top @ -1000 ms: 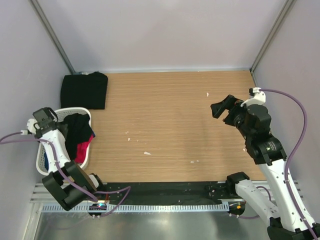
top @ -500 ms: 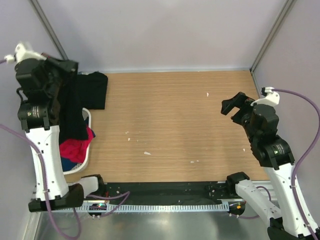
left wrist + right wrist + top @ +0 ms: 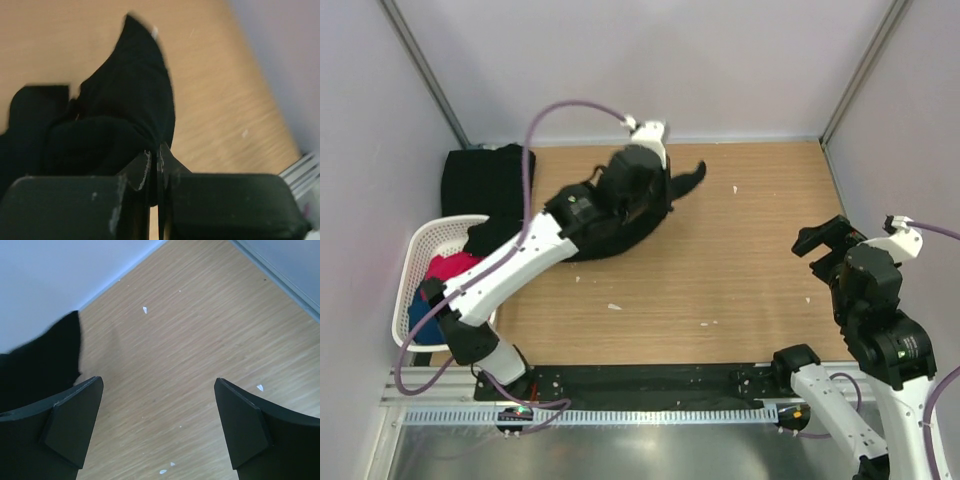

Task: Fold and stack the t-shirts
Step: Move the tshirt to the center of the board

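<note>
My left gripper (image 3: 642, 200) reaches over the back middle of the table, shut on a bunched black t-shirt (image 3: 612, 240). The cloth hangs from it down to the wood, with one corner sticking out to the right. In the left wrist view the jaws (image 3: 155, 156) are pressed together on a fold of that t-shirt (image 3: 130, 100). A second black t-shirt (image 3: 487, 181) lies folded at the back left corner. My right gripper (image 3: 817, 240) hovers at the right side, open and holding nothing (image 3: 157, 407). The carried t-shirt (image 3: 45, 355) shows at the left edge of its view.
A white mesh basket (image 3: 412, 262) stands at the left edge with red-pink (image 3: 448, 268) and blue garments in it. Small white scraps (image 3: 614, 306) dot the wooden table. Grey walls close in the back and both sides.
The left arm has lifted the black t-shirt out of the basket and swung it right to the back middle of the table. The right arm has drawn back toward the right, still open.
</note>
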Action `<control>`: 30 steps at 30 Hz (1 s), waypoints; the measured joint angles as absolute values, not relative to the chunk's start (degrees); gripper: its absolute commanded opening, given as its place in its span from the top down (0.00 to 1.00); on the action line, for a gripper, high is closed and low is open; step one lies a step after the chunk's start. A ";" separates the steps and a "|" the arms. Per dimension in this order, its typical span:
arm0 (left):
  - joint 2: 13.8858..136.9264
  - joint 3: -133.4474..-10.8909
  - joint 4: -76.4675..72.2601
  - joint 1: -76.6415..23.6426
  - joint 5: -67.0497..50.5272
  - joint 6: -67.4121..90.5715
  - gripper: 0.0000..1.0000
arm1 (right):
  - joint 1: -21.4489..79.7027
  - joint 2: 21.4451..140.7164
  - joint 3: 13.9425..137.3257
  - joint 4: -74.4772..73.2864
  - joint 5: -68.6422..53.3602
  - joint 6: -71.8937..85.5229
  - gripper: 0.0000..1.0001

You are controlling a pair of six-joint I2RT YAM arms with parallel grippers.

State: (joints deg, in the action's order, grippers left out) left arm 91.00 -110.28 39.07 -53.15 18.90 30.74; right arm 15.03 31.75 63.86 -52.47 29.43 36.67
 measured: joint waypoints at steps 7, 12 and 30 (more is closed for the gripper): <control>81.71 -61.30 31.68 -54.30 17.43 44.31 1.00 | 15.03 24.84 58.92 -55.92 27.83 35.75 0.00; 73.60 -40.82 27.24 -58.30 17.39 57.08 1.00 | 15.03 22.98 53.56 -54.04 20.64 34.81 0.00; 109.32 -78.89 16.91 -72.84 11.79 53.82 1.00 | 15.03 36.84 55.37 -50.06 20.10 35.31 0.00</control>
